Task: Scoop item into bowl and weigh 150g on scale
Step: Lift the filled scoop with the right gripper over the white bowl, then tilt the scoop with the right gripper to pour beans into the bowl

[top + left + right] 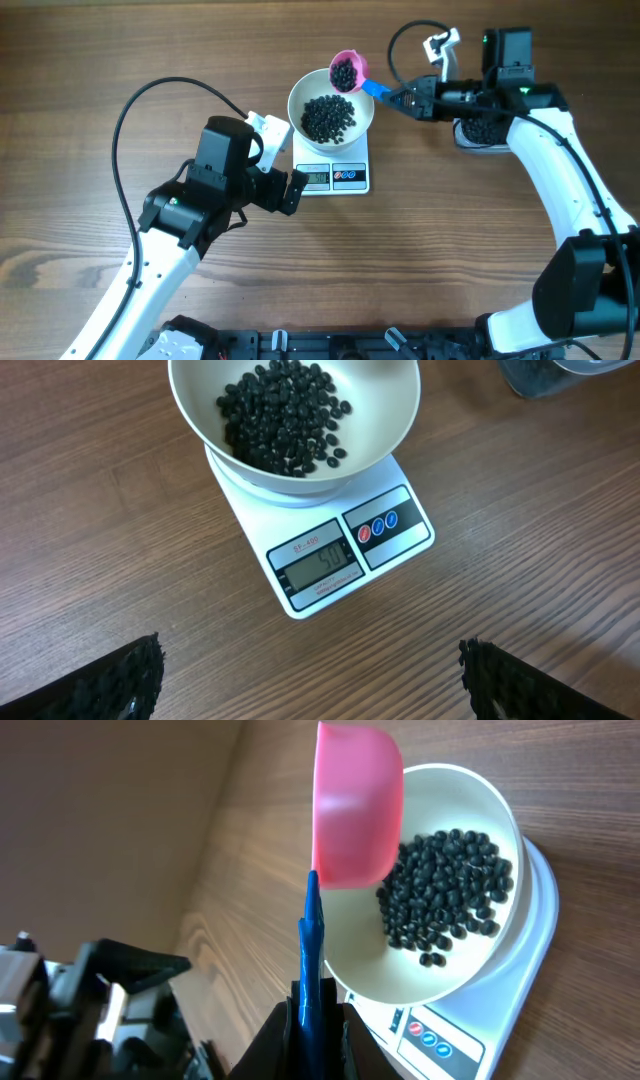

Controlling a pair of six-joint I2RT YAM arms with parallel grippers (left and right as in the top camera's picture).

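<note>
So the small flat white digital kitchen scale (331, 177) sat near the middle of the wooden tabletop (120, 60), a bit toward the far edge. The round white smooth bowl (304, 92) was sitting right on top of it. A decent pile of tiny round black beans (328, 118) was already in the bowl. The right gripper (318, 1020) was clenched tight on the blue handle of the pink plastic scoop (347, 72). It held the scoop over the bowl's far-right rim with more beans sitting in the cup. The left gripper (310, 695) hung spread wide, grasping nothing, just in front of the scale's display side. A clear plastic tub (478, 132) of beans sat toward the right edge, mostly hidden under the right arm.
</note>
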